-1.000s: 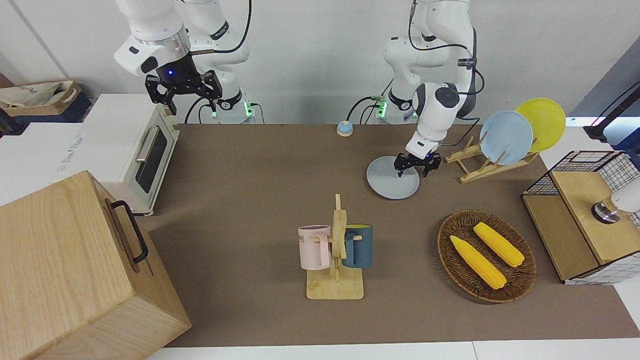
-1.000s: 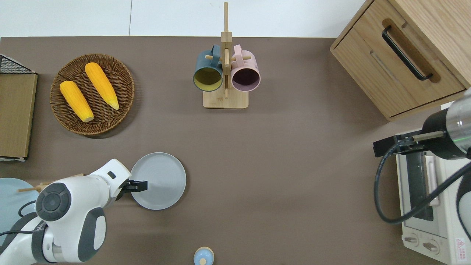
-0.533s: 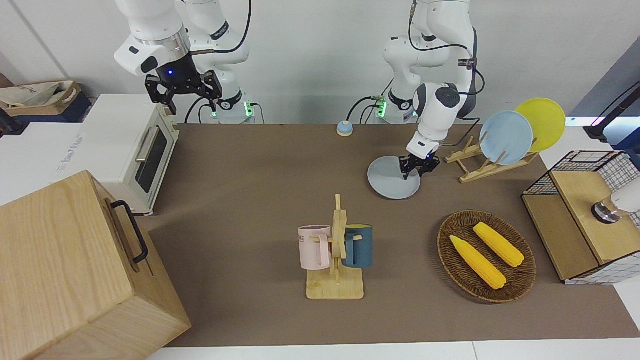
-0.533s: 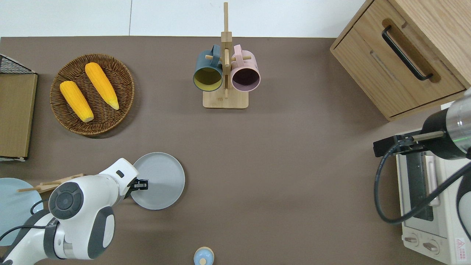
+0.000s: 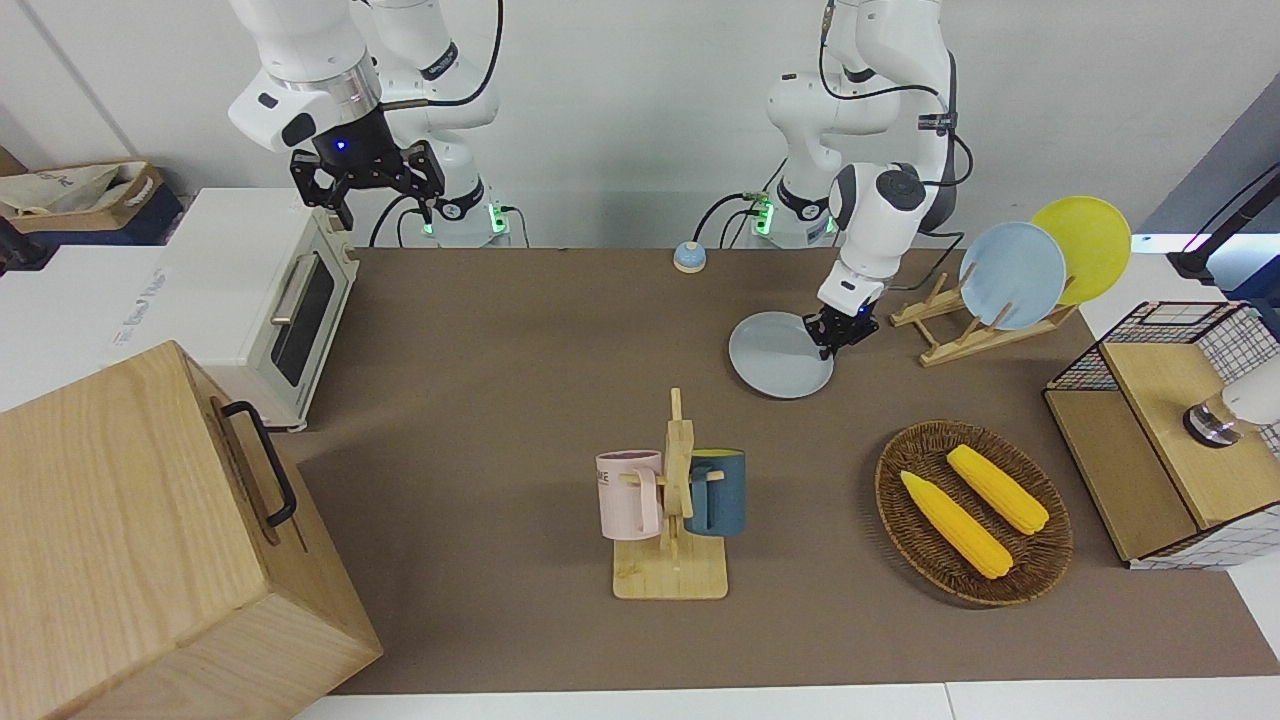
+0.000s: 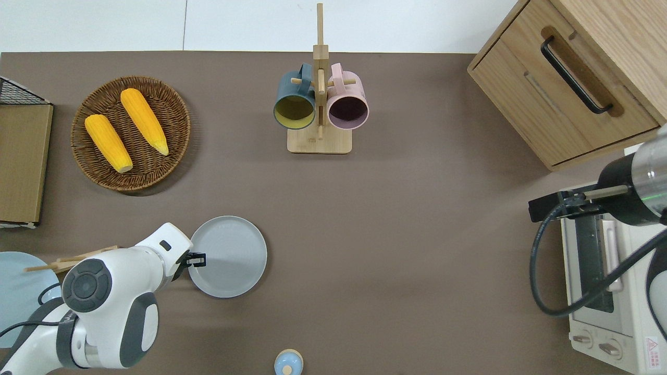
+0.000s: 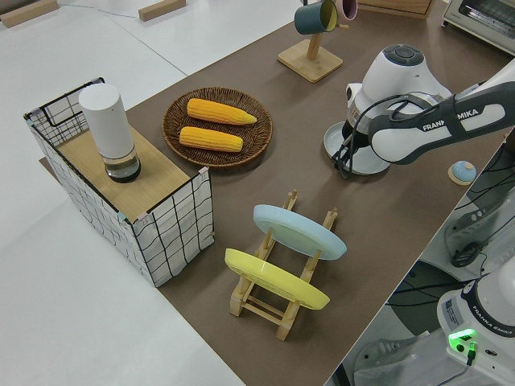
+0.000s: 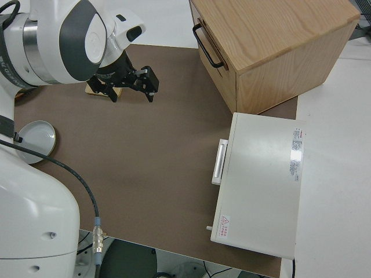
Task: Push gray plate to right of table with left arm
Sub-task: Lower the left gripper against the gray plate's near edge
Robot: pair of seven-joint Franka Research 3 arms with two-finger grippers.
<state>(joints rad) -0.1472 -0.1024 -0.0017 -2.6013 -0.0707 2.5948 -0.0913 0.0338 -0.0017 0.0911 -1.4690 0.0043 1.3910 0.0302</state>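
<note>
The gray plate lies flat on the brown table, near the left arm's end; it also shows in the front view and the right side view. My left gripper is low at the table, fingers shut on the plate's rim on the side toward the left arm's end; it also shows in the front view. In the left side view the arm hides most of the plate. My right gripper is parked, open and empty.
A rack holding a sky-blue plate and a yellow plate stands beside the left gripper. A basket of corn and a mug rack lie farther from the robots. A toaster oven and wooden cabinet stand at the right arm's end.
The left gripper's fingers closed on the plate's rim. The plate then slid a little toward the right arm's end. The right arm has not moved.
</note>
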